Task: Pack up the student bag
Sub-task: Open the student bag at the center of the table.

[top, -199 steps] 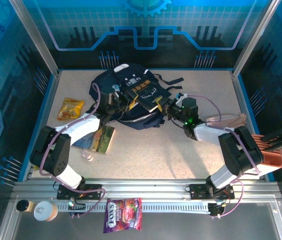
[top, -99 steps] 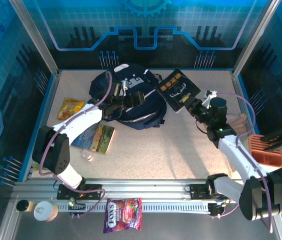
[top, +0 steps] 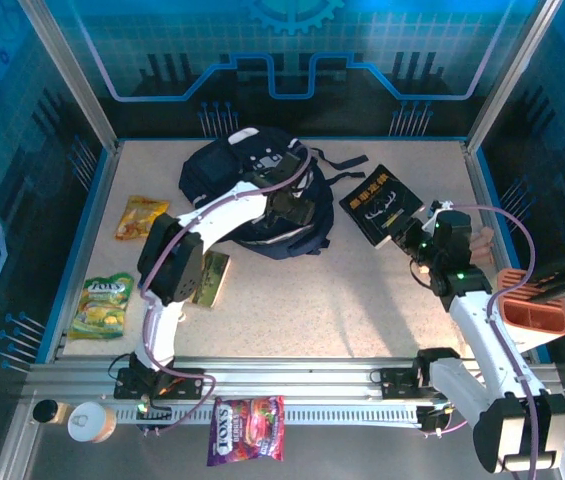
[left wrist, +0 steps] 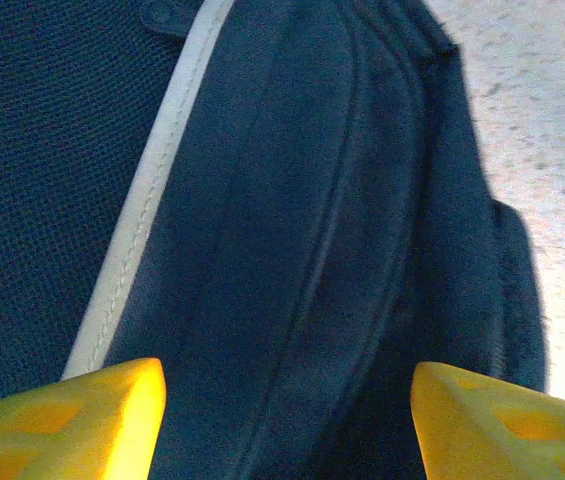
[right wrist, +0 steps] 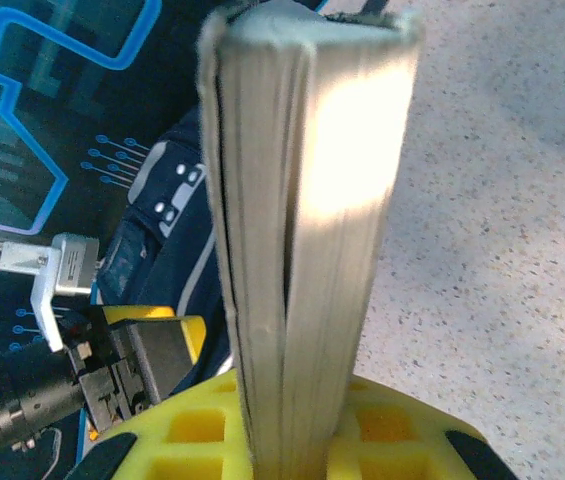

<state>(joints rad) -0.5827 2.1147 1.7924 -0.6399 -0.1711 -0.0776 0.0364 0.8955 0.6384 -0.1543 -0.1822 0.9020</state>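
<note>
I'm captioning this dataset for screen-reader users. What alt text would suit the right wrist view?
A thick book stands edge-on with its pages toward the camera, clamped in the yellow-fingered right gripper. Behind it to the left lies the navy student bag, and the speckled table stretches away on the right.

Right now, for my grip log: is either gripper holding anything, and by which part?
The right gripper clamps the black book by its near edge. The left gripper is open over the student bag, holding nothing.
</note>
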